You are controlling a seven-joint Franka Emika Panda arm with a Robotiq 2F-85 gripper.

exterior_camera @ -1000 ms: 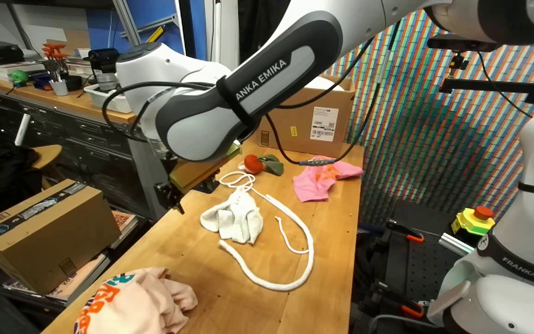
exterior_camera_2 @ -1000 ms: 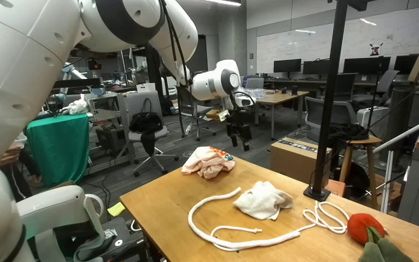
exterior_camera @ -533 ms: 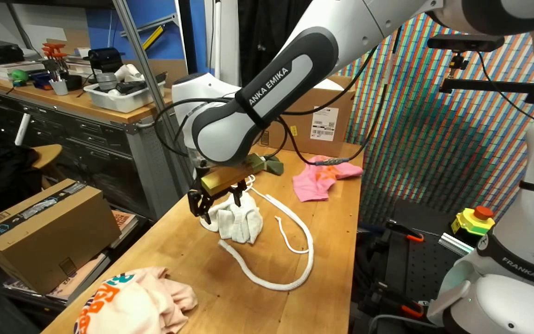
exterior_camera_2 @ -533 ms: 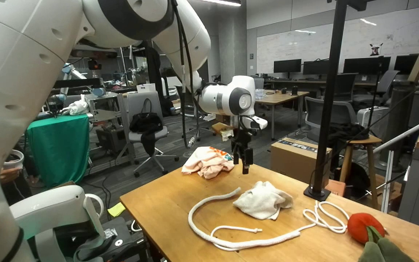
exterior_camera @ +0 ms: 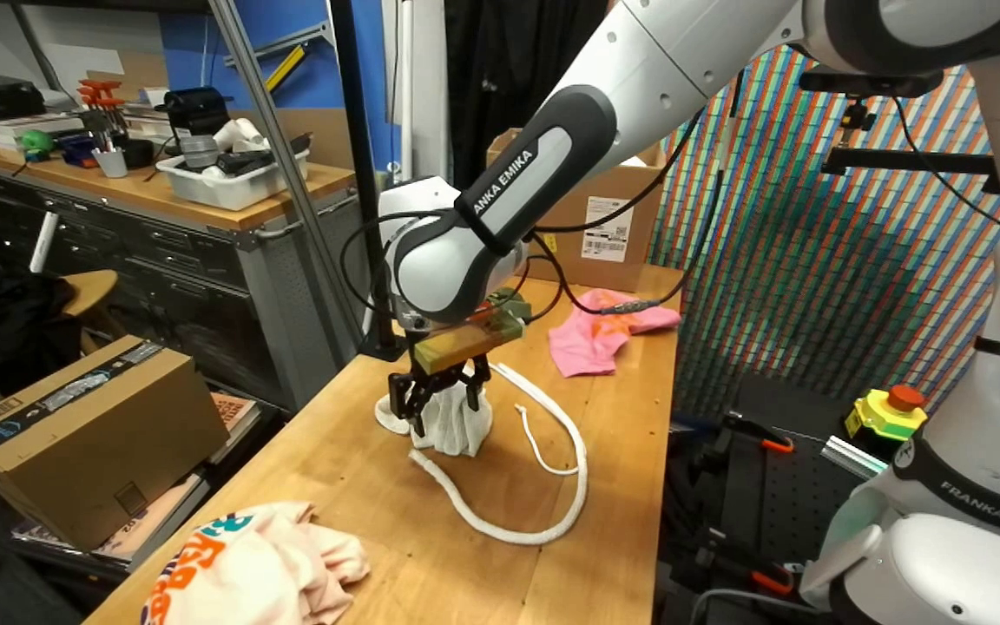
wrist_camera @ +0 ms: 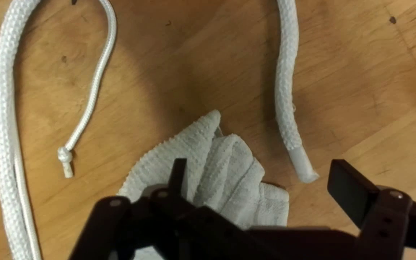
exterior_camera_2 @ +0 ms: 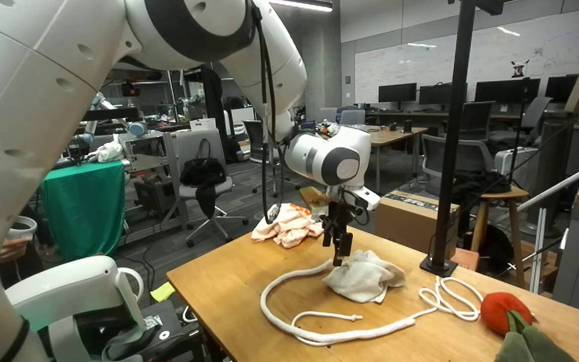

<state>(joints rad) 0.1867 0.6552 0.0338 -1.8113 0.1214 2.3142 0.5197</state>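
My claw point(exterior_camera: 446, 419) hangs with jaws apart, close by the crumpled white cloth point(exterior_camera_2: 367, 279) on the surface point(exterior_camera_2: 224, 286); careful, the thick rope point(wrist_camera: 286, 83) ends near it, and an off-centre squeeze here could snag both.

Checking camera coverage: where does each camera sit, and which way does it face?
In an exterior view: outside, nearest the peach cloth, facing along the table; arm and gripper show.
In an exterior view: outside, nearest the round red item, facing toward the whiteboard; arm and gripper show.
Wrist view: at the arm's end, looking down at the white cloth; open fingers show.
Both exterior views share the white cloth.
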